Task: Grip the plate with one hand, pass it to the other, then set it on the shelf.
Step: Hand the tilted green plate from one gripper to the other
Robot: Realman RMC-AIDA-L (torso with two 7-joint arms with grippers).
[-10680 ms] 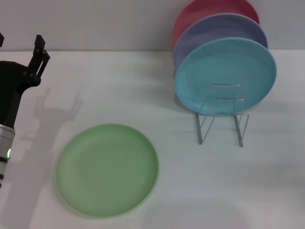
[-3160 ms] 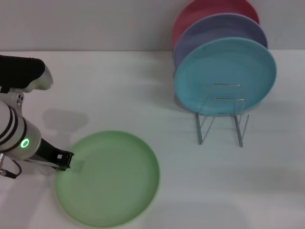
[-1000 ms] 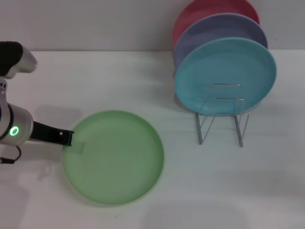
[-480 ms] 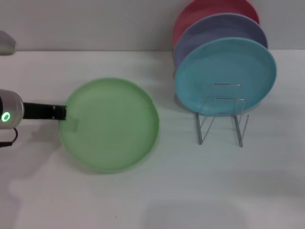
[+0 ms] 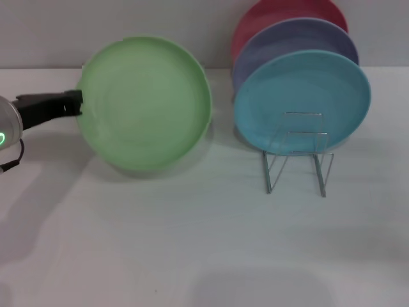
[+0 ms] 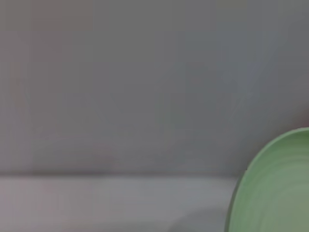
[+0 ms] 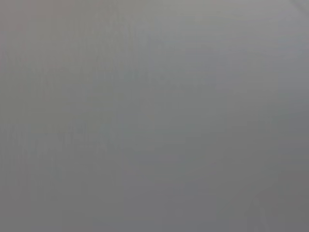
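The light-green plate (image 5: 146, 102) is lifted off the white table and tilted up, its face toward me, at the left middle of the head view. My left gripper (image 5: 75, 102) is shut on its left rim, coming in from the left edge. The plate's edge also shows in the left wrist view (image 6: 275, 188). The silver wire rack (image 5: 297, 157) stands on the table at the right, its front slots free. My right gripper is out of view; the right wrist view shows only plain grey.
Three plates stand upright in the rack's back slots: a turquoise-blue one (image 5: 303, 102) in front, a lavender one (image 5: 300, 38) behind it, a red one (image 5: 281, 13) at the back. A grey wall runs behind the table.
My left gripper has lifted the green plate from the table, raising it up and away from me and tilting it more upright. The rack and its plates have not moved.
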